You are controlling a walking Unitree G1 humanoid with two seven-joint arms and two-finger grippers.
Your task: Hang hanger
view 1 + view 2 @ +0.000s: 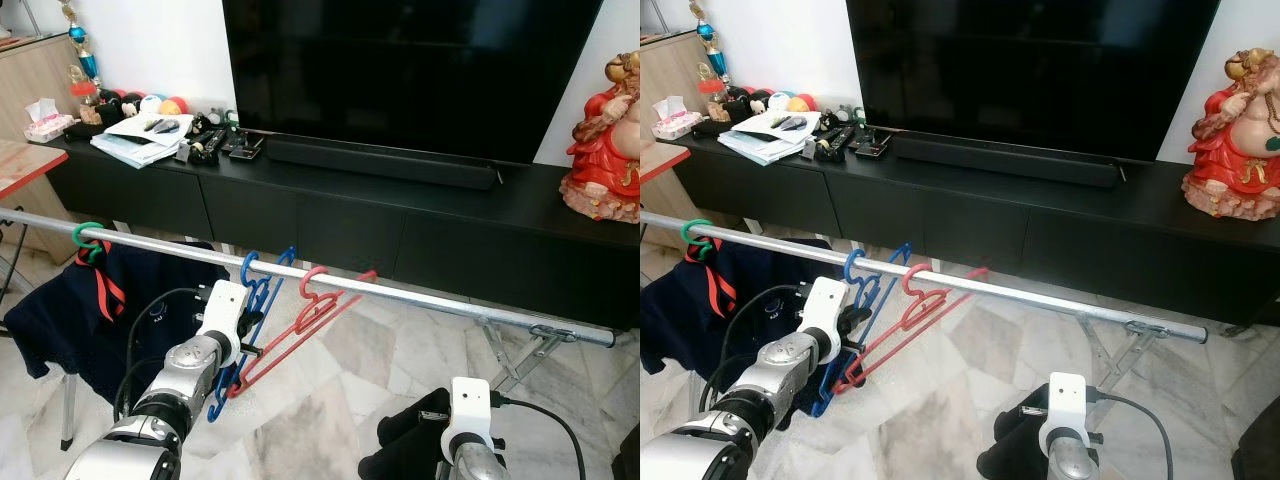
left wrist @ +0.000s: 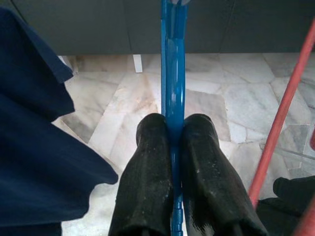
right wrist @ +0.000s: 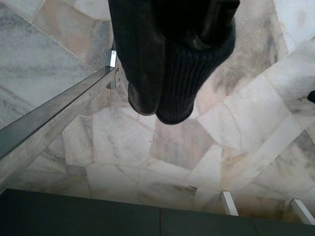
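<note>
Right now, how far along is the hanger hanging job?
Mostly done. The blue hanger already hooks over the metal rail, beside a red hanger hanging there too. In hand: the left gripper is shut on the blue hanger's lower part. Left: let go and draw the arm away. The right gripper hangs low over the floor, shut, holding no hanger.

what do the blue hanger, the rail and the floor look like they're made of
Blue hanger: likely moulded plastic, glossy, with a ribbed flat bar; the left end effector is shut on it.
Rail: metal tube, silvery with a dull sheen, probably steel.
Floor: polished marble-look slabs, grey-veined, in irregular pieces.
</note>
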